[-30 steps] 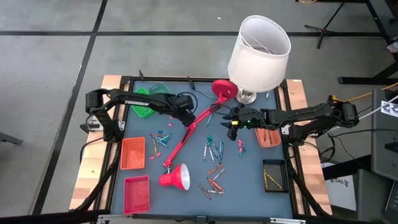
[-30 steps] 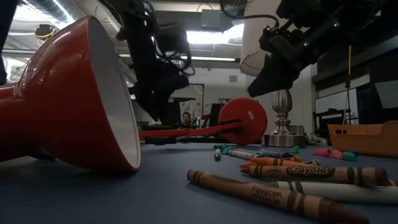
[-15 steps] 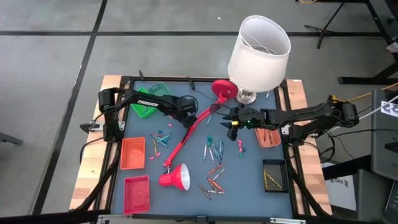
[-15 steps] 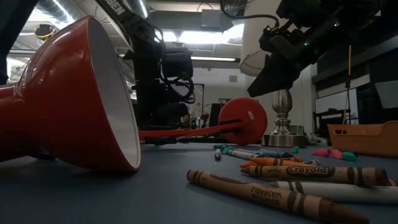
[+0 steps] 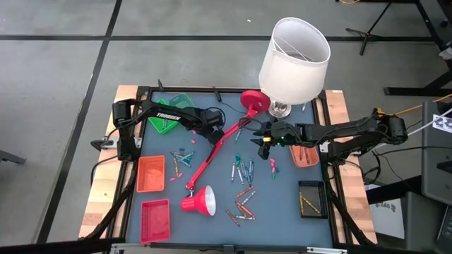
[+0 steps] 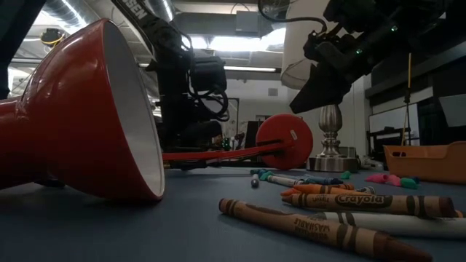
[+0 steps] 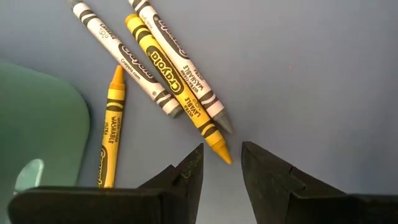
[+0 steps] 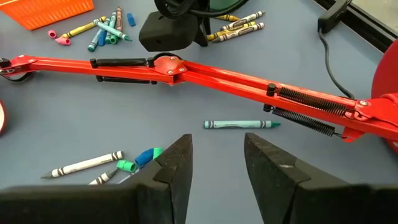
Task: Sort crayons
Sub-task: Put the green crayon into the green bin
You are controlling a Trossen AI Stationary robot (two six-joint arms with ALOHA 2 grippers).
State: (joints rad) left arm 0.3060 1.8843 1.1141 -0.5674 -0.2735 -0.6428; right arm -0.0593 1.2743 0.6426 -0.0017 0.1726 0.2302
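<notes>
My left gripper (image 5: pixel 210 132) is open, low over the mat beside the green tray (image 5: pixel 167 117). In the left wrist view its fingers (image 7: pixel 221 152) stand on either side of the tip of a yellow crayon (image 7: pixel 174 87), which lies between two white-wrapped crayons (image 7: pixel 127 62) with another yellow one (image 7: pixel 112 134) beside them. My right gripper (image 5: pixel 263 139) is open and empty above the mat near the white lamp's foot, over a teal crayon (image 8: pixel 240 124). More crayons lie scattered mid-table (image 5: pixel 244 171) and nearer the front (image 5: pixel 242 208).
A red desk lamp lies across the mat: base (image 5: pixel 254 101), long arm (image 5: pixel 215 147), shade (image 5: pixel 199 202). A tall white lamp (image 5: pixel 294 60) stands at the back right. Two orange-red trays (image 5: pixel 150 173) (image 5: pixel 155 219) sit left, an orange one (image 5: pixel 305 155) and a black one (image 5: pixel 312 197) right.
My left gripper has gone down toward the mat near the green tray and then kept still. Its arm has shifted a little toward the table's right. My right gripper has kept still.
</notes>
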